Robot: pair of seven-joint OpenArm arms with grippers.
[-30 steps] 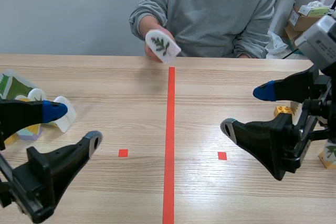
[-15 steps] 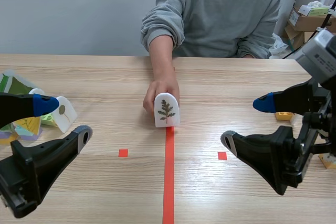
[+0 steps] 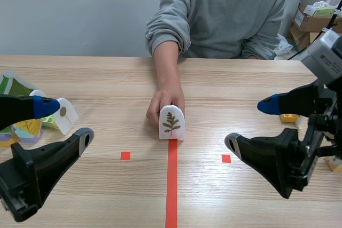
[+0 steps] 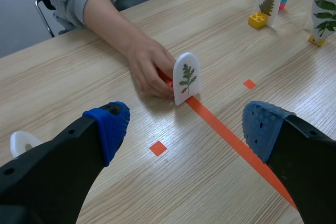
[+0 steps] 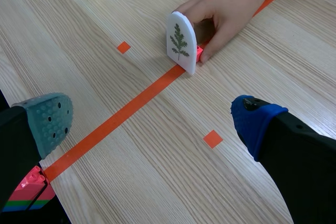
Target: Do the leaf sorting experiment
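- While it stands upright on the red tape line at the table's middle, the white leaf card is touched from behind by a person's hand.
- At the near left, the left gripper is partly open, with nothing held.
- At the near right, the right gripper is spread wide and likewise empty.
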